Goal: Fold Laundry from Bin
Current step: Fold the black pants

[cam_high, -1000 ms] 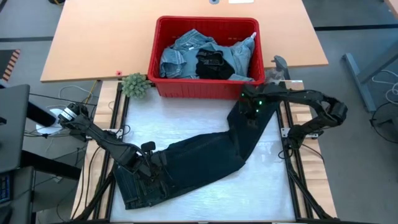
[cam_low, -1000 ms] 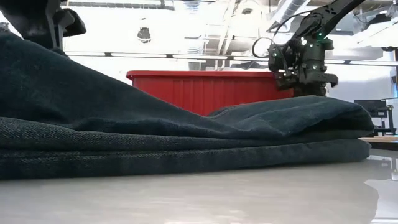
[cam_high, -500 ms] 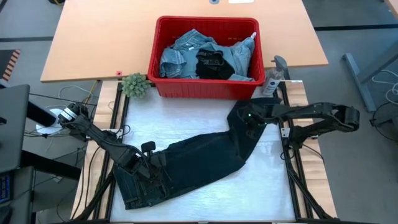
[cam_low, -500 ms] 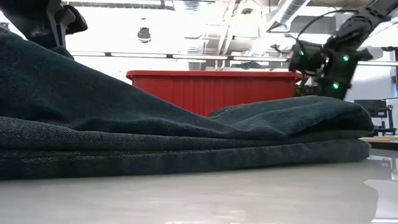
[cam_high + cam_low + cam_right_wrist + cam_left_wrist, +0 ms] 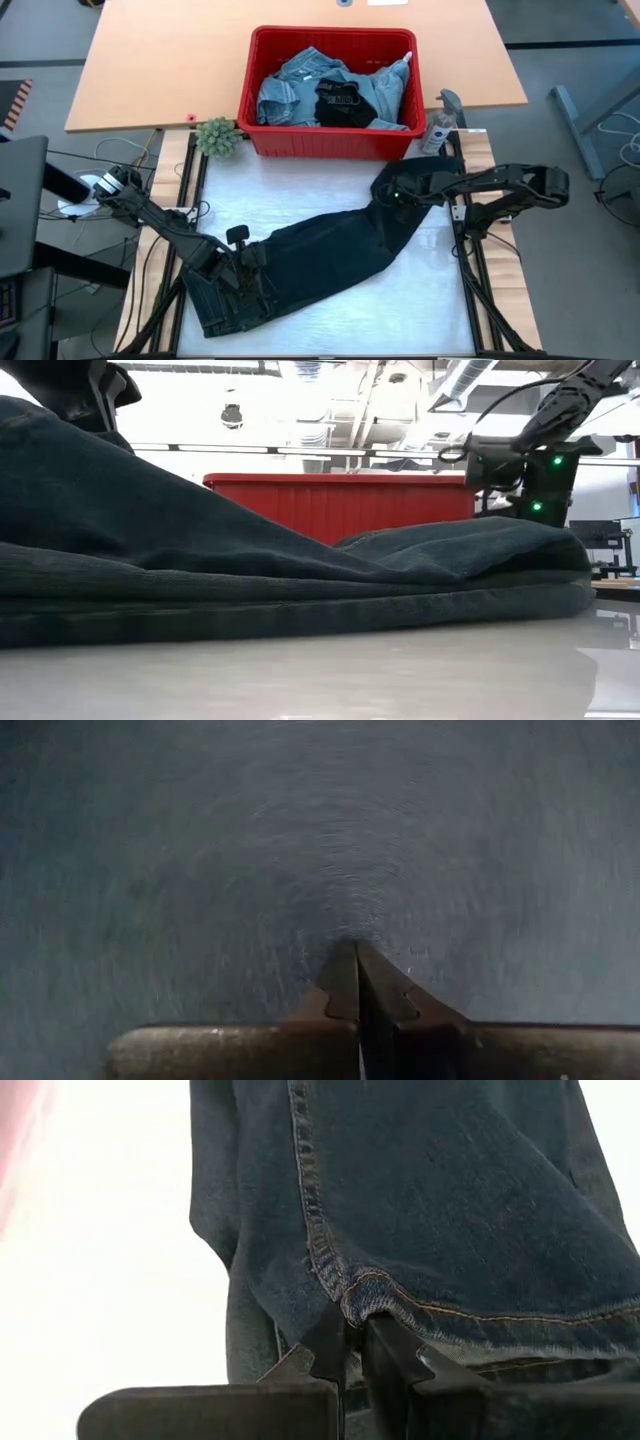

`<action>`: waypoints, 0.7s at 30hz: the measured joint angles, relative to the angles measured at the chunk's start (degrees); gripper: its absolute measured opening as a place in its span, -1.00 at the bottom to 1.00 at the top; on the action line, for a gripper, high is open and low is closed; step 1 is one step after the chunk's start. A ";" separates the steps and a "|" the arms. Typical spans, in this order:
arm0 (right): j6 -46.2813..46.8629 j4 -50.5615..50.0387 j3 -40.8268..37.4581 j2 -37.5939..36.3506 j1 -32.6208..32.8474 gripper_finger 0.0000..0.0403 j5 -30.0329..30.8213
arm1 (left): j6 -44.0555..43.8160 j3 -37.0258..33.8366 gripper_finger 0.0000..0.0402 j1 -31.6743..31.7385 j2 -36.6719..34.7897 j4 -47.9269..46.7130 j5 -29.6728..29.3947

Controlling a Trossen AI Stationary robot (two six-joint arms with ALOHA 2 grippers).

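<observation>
Beneath the right gripper (image 5: 388, 192), now lowered from beside the bin (image 5: 262, 140), the dark jeans (image 5: 320, 255) are pressed, jaws together. The left gripper (image 5: 240, 272) stays clamped on a leg hem; folding can begin.

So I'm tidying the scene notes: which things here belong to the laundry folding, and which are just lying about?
Job:
- dark jeans spread on the table, pinched by the shut left gripper, pressed by the shut right one
- red bin
- denim and black clothes in the bin

Lying about:
- green plant beside the bin
- spray bottle on the bin's other side
</observation>
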 joint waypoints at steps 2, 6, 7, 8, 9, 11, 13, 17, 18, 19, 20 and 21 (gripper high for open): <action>11.28 -1.85 0.25 1.64 -1.82 -0.93 -3.65 | -1.11 0.00 -0.98 -0.01 0.00 -0.01 -0.10; 29.49 -1.90 0.49 2.98 0.51 -0.93 -6.22 | -3.93 -0.06 -0.98 -0.22 0.00 0.04 -0.15; 32.37 -1.87 0.39 2.87 2.24 -0.93 -6.12 | -4.48 -0.72 -0.98 -0.41 -0.06 1.02 -0.20; 35.68 -2.00 0.25 2.49 3.99 -0.93 -6.39 | -5.55 -1.69 -0.98 -0.51 -0.07 1.61 0.20; 39.24 -2.42 0.20 2.18 5.78 -0.93 -6.91 | -7.14 -3.03 -0.98 -0.80 -0.07 2.13 1.08; 47.17 -4.68 0.17 1.85 9.34 -0.93 -7.06 | -10.94 -6.05 -0.98 -1.52 -0.04 3.71 4.01; 55.03 -7.73 0.16 1.85 12.25 -0.93 -7.08 | -13.47 -8.71 -0.98 -1.93 -0.02 7.06 6.74; 69.57 -13.02 0.04 2.06 17.35 -0.91 -6.15 | -16.71 -12.53 -0.98 -2.68 -0.02 11.45 7.56; 72.62 -13.95 -0.02 2.10 18.20 -0.91 -5.93 | -17.43 -13.68 -0.98 -2.77 -0.02 12.48 7.61; 74.54 -14.79 -0.08 2.11 18.92 -0.90 -5.95 | -18.32 -14.96 -0.98 -2.87 -0.02 13.54 7.82; 76.18 -15.65 -0.10 2.15 19.46 -0.90 -5.99 | -19.44 -16.29 -0.98 -3.00 -0.02 14.62 8.34; 78.53 -16.60 -0.11 2.19 20.21 -0.90 -6.03 | -21.07 -17.71 -0.98 -3.17 -0.02 15.49 9.16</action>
